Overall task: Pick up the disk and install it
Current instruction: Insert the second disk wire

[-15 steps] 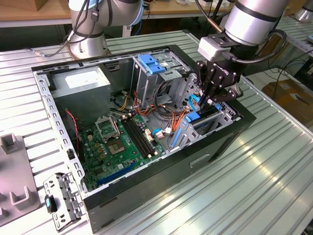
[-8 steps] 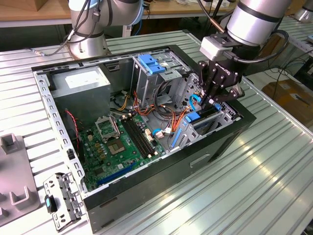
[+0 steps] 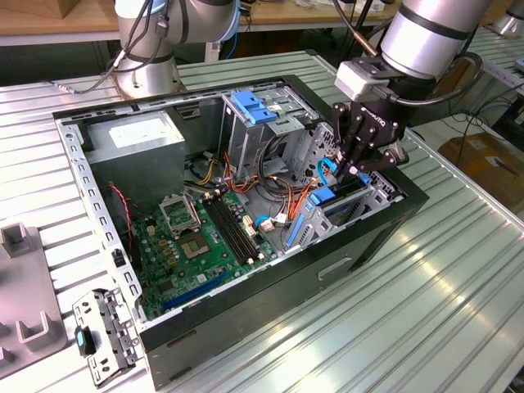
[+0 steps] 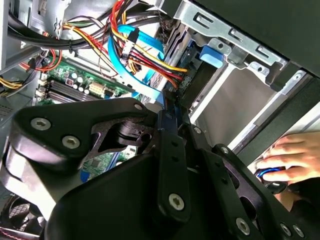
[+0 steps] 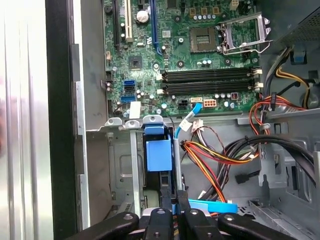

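Pinching the disk (image 5: 159, 172) edge-on between its closed fingers, the gripper (image 3: 360, 168) hangs over the drive bay (image 3: 360, 205) at the corner of the open computer case (image 3: 270, 327) toward the exterior view's right; in the first wrist view the disk's blue carrier rail sits partly down in the metal slot, so the seating step looks under way but not finished; to do it well, I would judge that the disk should be kept square to the bay walls and pressed straight along the slot, since any tilt could jam the rail against the sheet metal; the loose bundle of red, yellow and orange cables (image 5: 215, 155) and the flat blue data cable (image 4: 140, 65) lie just beside the bay and could snag; the green motherboard (image 3: 205, 237) lies on the case floor, with the grey power supply (image 3: 135, 143) at the far corner; the case stands on a ribbed aluminium table (image 3: 458, 303), where a small metal bracket (image 3: 102, 336) lies near the case; a person's hand (image 4: 292, 157) rests outside the case in the second wrist view; benches and a cardboard box (image 3: 491, 164) stand behind
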`<state>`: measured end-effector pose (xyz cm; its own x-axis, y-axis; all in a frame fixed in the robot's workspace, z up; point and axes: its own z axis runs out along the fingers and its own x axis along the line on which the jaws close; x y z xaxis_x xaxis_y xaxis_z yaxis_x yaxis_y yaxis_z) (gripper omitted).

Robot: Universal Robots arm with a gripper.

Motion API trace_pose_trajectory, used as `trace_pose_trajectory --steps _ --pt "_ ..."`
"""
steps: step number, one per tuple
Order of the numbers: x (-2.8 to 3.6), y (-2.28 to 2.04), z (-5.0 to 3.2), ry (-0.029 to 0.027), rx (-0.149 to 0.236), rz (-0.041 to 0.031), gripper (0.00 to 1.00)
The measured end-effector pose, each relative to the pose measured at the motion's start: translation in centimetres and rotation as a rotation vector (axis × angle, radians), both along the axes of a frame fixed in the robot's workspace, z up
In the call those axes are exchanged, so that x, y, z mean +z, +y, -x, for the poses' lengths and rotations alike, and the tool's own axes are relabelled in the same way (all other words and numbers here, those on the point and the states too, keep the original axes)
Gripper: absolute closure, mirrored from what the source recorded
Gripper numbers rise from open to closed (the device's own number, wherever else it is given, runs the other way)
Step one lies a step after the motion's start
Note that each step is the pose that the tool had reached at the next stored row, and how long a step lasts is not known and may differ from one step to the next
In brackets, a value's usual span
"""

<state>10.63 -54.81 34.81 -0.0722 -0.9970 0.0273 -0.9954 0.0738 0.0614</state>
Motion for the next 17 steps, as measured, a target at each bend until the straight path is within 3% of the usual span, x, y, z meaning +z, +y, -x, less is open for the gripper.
trace_pose_trajectory --steps 7,17 --pt "-0.33 -0.06 -0.01 0.0 0.0 -0.0024 0.84" --pt "-0.11 -0.14 -0.01 0.0 0.005 -0.003 0.84"
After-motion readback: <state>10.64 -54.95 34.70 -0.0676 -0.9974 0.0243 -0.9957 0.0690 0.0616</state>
